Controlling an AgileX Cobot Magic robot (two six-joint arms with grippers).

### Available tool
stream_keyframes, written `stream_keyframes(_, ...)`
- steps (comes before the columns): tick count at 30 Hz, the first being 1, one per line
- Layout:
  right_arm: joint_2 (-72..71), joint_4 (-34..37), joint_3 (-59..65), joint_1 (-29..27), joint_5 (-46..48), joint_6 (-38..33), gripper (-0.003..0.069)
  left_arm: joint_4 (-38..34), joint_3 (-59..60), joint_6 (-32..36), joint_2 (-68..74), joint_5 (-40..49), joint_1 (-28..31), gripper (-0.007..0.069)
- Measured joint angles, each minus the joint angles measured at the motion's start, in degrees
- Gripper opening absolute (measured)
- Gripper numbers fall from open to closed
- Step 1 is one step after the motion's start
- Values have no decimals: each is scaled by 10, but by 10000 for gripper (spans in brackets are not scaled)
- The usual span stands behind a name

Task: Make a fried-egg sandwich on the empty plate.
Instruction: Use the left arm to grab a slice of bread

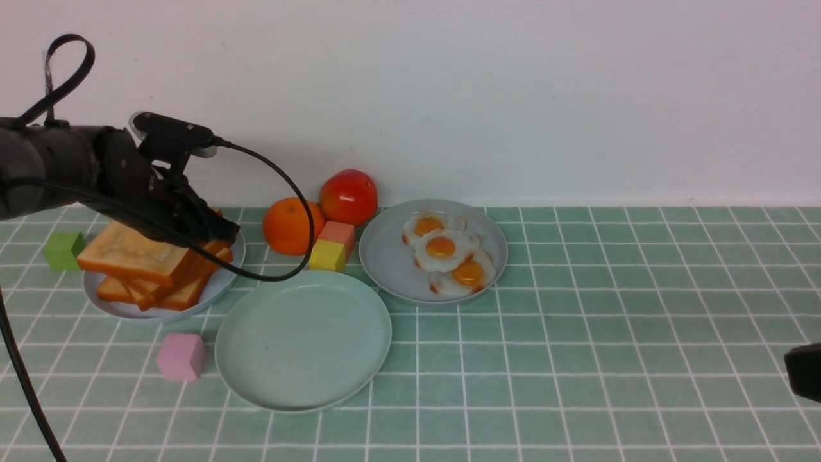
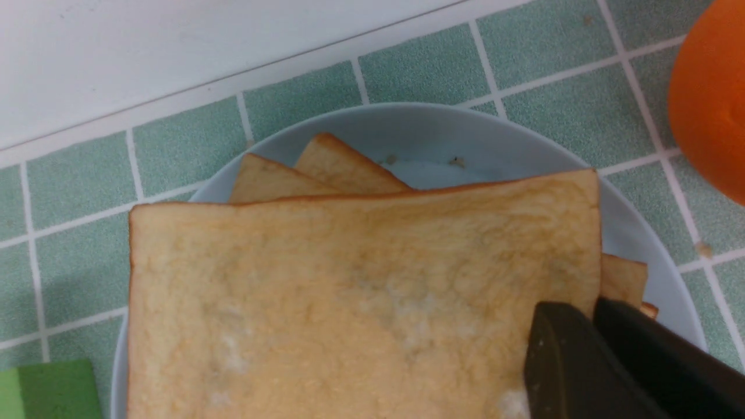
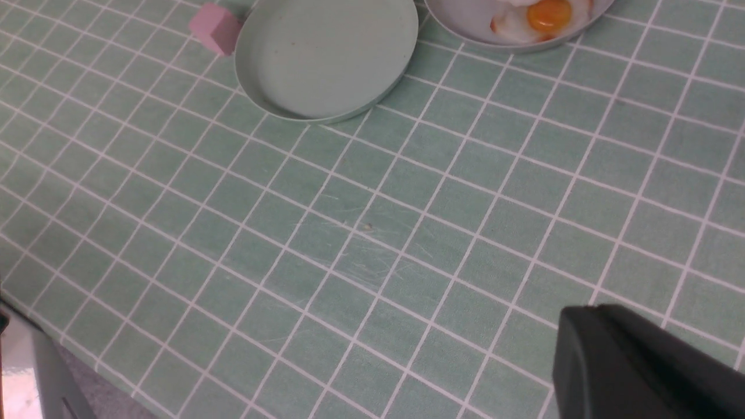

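as left pincer clamps top toast, empty plate sits near.

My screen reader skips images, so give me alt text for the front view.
The left claw grips the top toast slice of a stack on a grey-blue plate. An empty mint-green plate lies nearer the camera; three fried eggs fill a second grey-blue plate farther right, beside an orange and a tomato.
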Motion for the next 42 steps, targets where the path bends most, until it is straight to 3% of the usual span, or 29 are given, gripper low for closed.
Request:
stream_keyframes(4,-2,0,0,0,0,0,22,1,0,0,-1,1,0,101)
stream_keyframes(11,-2,3,0,0,0,-12,27,1,0,0,-13,13,0,303)
stream_keyframes(16,-2,5,0,0,0,-16,32,4,1,0,-22,24,0,341)
stream_keyframes(28,-2,6,0,0,0,-18,32,34,0,1,3,20,0,330)
stream_keyframes(32,-2,6,0,0,0,-18,34,37,-2,1,6,22,0,257)
stream_keyframes(36,-2,6,0,0,0,-18,38,39,-5,1,6,31,0,101)
stream_keyframes(42,-2,7,0,0,1,-18,42,39,-5,-7,-7,40,0,94)
